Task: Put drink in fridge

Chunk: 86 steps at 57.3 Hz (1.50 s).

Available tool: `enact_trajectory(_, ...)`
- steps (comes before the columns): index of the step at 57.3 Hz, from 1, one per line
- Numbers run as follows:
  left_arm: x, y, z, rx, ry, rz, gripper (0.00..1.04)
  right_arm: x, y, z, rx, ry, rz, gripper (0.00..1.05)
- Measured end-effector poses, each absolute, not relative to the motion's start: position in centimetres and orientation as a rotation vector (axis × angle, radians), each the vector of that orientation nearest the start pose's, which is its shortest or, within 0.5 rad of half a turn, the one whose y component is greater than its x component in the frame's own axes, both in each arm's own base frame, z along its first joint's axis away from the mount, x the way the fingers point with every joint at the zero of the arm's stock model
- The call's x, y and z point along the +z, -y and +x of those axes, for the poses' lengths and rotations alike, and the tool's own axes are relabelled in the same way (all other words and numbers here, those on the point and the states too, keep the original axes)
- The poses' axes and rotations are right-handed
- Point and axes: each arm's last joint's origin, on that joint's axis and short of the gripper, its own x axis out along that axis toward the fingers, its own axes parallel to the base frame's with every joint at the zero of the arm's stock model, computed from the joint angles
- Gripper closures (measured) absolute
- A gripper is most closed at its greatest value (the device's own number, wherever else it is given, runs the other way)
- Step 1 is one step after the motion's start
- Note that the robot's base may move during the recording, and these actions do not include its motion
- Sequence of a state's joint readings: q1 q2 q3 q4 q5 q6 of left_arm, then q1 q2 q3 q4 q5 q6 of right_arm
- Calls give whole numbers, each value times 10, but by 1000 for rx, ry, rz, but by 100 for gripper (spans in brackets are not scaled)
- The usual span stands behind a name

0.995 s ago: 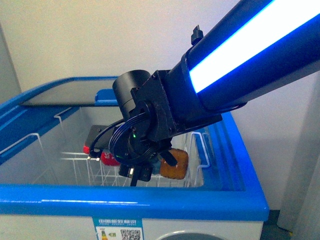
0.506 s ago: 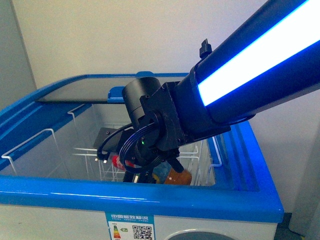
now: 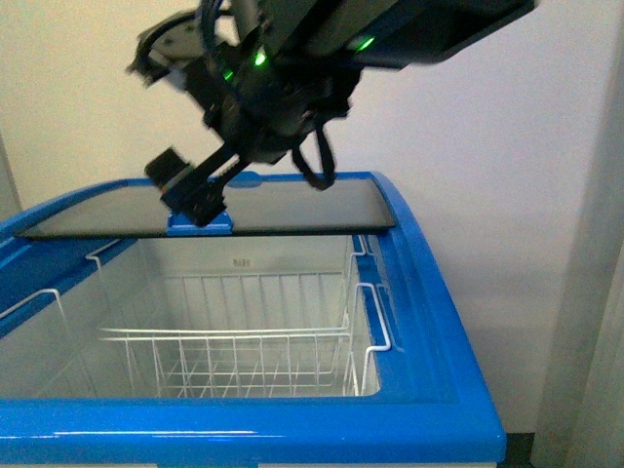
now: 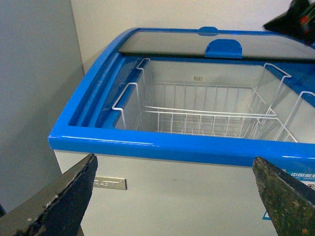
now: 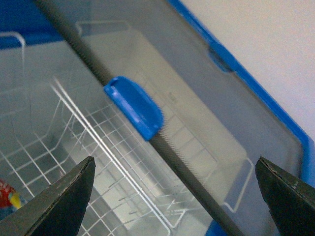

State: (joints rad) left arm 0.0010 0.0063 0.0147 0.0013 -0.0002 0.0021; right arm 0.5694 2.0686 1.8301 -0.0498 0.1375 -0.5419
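The fridge (image 3: 429, 292) is a white chest with a blue rim, and its glass lid (image 3: 224, 210) is slid to the back. Its white wire basket (image 3: 244, 356) looks empty in the front view. My right gripper (image 3: 210, 190) hangs open above the lid's blue handle (image 5: 134, 107), nothing between its fingers. In the right wrist view a small red patch (image 5: 5, 195) shows in the basket at the frame's edge; it looks like part of the drink. My left gripper (image 4: 174, 196) is open in front of the fridge's front wall (image 4: 172, 182), below the rim.
A tall grey cabinet (image 4: 34, 88) stands close beside the fridge. A white wall runs behind it. A grey panel (image 3: 597, 292) stands to the fridge's other side. Wire hooks (image 3: 375, 317) of the basket hang over the inner rim.
My right arm has risen out of the fridge from the basket to above the glass lid. The drink it hung over no longer shows in the front view.
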Motion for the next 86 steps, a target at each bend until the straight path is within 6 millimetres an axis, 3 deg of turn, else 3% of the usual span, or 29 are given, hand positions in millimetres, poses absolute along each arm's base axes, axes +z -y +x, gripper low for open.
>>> enact_trajectory(9, 168, 0, 97, 1, 10, 2, 8, 367, -182, 385, 188, -168, -311, 7)
enact_trajectory(14, 168, 0, 97, 1, 10, 2, 8, 382, -134, 361, -49, -196, -183, 7)
enact_trajectory(19, 168, 0, 97, 1, 10, 2, 8, 383, -97, 327, -186, -200, -106, 7)
enact_trajectory(24, 168, 0, 97, 1, 10, 2, 8, 377, -83, 294, -224, -210, -68, 7)
enact_trajectory(32, 168, 0, 97, 1, 10, 2, 8, 356, -63, 217, -274, -217, -13, 9)
enact_trajectory(37, 168, 0, 97, 1, 10, 2, 8, 334, -50, 167, -39, -37, 35, 27)
enact_trajectory(40, 168, 0, 97, 1, 10, 2, 8, 301, -43, 131, -28, -39, 11, 39)
enact_trajectory(46, 168, 0, 97, 1, 10, 2, 8, 260, -31, 99, 21, -3, 9, 60)
enact_trajectory(56, 168, 0, 97, 1, 11, 2, 8, 228, -20, 99, 11, -14, 2, 91)
enact_trajectory(61, 168, 0, 97, 2, 11, 2, 8, 220, -17, 98, 19, -8, 0, 102)
enact_trajectory(86, 168, 0, 97, 1, 11, 2, 8, 193, -1, 98, 5, -6, 3, 102)
